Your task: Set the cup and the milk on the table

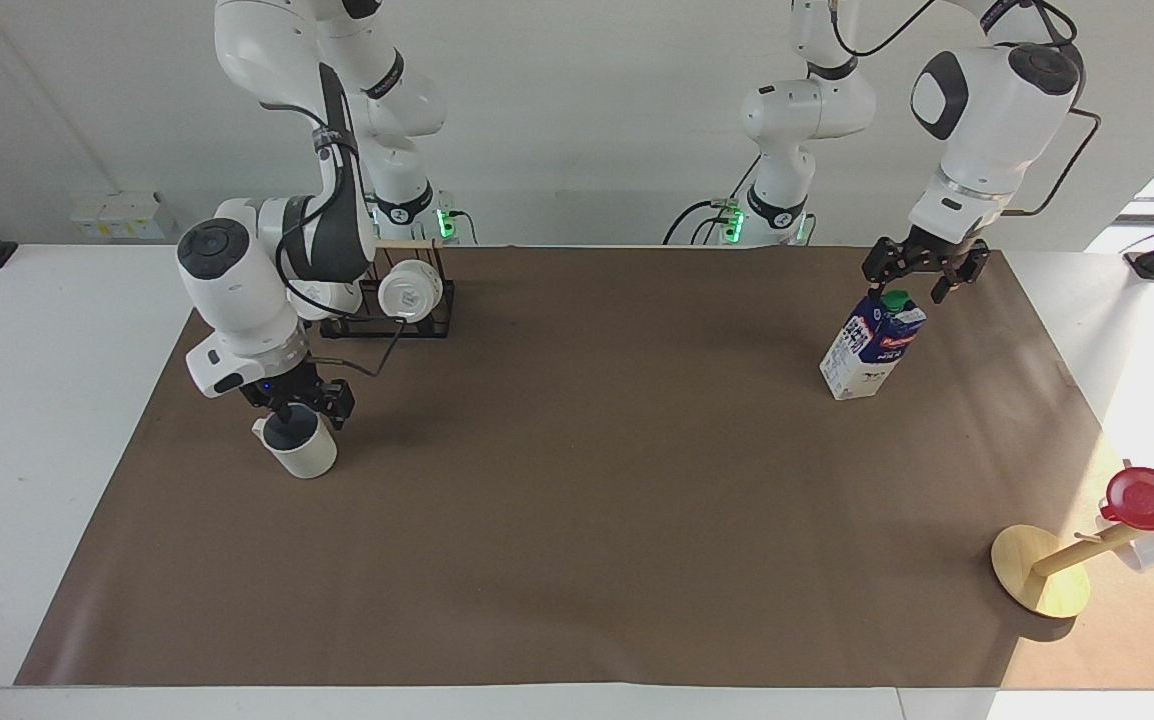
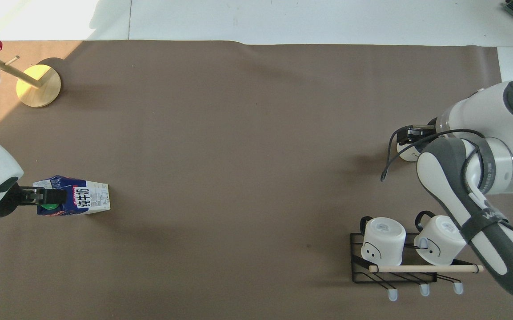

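The off-white cup [image 1: 309, 460] stands upright on the brown sheet of the table [image 1: 587, 500] toward the right arm's end. My right gripper [image 1: 305, 410] is low over the cup's rim, fingers spread, one finger over the dark inside; in the overhead view the right gripper [image 2: 410, 134] covers most of the cup [image 2: 404, 153]. The milk [image 1: 862, 355] stands upright toward the left arm's end. My left gripper [image 1: 907, 283] is open, with its fingers either side of the green cap. The overhead view shows the left gripper [image 2: 47, 196] over the milk [image 2: 88, 200].
A black wire rack [image 1: 437, 310] with two white mugs stands nearer to the robots than the cup; it also shows in the overhead view [image 2: 358, 271]. A wooden peg stand [image 1: 1042, 570] with a red cup [image 1: 1152, 498] stands far from the robots at the left arm's end.
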### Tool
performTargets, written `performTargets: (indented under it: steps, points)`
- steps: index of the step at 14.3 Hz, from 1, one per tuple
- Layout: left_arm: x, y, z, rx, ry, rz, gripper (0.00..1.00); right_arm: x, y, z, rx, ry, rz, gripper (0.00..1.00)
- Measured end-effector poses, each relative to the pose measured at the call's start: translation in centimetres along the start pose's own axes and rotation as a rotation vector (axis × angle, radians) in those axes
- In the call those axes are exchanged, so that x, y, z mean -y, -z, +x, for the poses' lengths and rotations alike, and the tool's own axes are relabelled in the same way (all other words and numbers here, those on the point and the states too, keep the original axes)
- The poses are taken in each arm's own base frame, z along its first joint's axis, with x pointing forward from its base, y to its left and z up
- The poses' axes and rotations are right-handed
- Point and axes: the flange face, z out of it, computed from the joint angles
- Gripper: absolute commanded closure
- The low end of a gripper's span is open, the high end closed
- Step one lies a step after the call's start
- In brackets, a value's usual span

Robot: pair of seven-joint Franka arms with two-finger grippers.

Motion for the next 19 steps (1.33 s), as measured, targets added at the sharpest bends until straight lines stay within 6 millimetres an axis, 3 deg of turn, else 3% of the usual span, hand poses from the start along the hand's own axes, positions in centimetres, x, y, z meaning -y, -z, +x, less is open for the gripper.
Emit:
performTargets:
  steps: [3,8,10,11,15,17,19]
  points:
    - [0.0,-0.8,-0.1,-0.005,-0.001,0.001,0.0,-0.3,-0.8,0.0,0.01,-0.002,-0.004,0.57]
    - [0.0,-1.9,-0.4,-0.007,-0.001,0.001,0.0,-0.3,-1.2,-0.1,0.014,-0.002,-0.004,0.67]
    - [0.0,-2.3,-0.5,-0.011,-0.002,0.002,0.0,-0.4,-2.1,0.0,0.002,-0.003,-0.001,0.92]
    - [0.1,-2.4,-0.5,-0.015,-0.003,0.002,0.0,-0.4,-2.4,0.0,0.006,0.0,-0.001,1.0]
    - [0.0,-2.9,-0.6,-0.013,-0.007,0.003,0.0,0.4,-1.8,-0.1,-0.001,0.023,-0.002,1.0]
    - [0.0,-3.2,-0.7,-0.009,-0.008,0.002,0.0,1.5,0.0,-0.5,-0.011,0.051,-0.005,1.0]
    - [-0.1,-3.2,-0.7,-0.009,-0.011,0.003,0.11,4.0,2.4,-1.5,-0.014,0.104,-0.011,1.0]
